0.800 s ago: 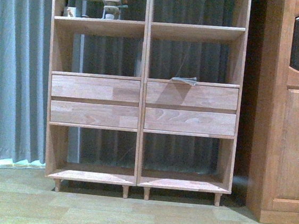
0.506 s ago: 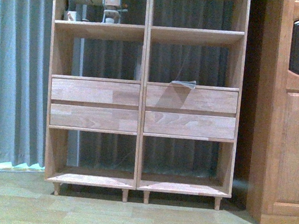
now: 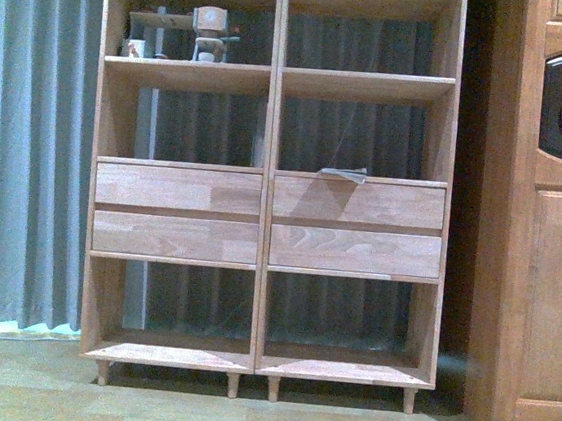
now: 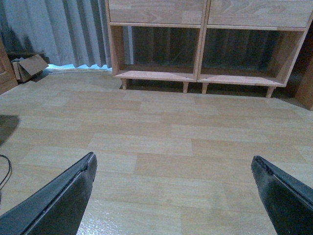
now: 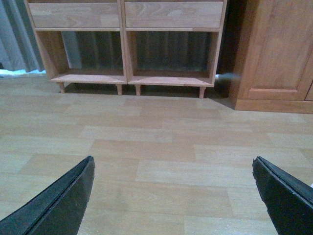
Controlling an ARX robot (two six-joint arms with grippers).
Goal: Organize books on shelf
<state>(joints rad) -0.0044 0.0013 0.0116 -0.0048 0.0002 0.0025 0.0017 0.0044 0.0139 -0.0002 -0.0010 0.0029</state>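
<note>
The light-wood shelf (image 3: 269,184) stands straight ahead on short peg legs. A thin greyish book (image 3: 342,173) lies flat on the ledge above the right drawers, its edge jutting over the front; I cannot tell whether it is one book or two. My left gripper (image 4: 172,159) is open over bare floor, well short of the shelf (image 4: 156,76). My right gripper (image 5: 172,160) is also open over the floor, facing the bottom compartments of the shelf (image 5: 127,78). Nothing is between either pair of fingers. Neither arm shows in the front view.
A darker wooden cabinet with a clock (image 3: 558,250) stands a little way off the shelf's right side. Grey curtain (image 3: 27,144) hangs behind and to the left. Small objects (image 3: 207,32) sit in the upper left compartment. A cardboard box (image 4: 29,66) lies by the curtain.
The shelf and cabinet have slid lower in the front view, so more of the top compartments shows. The book has not moved on its ledge.
</note>
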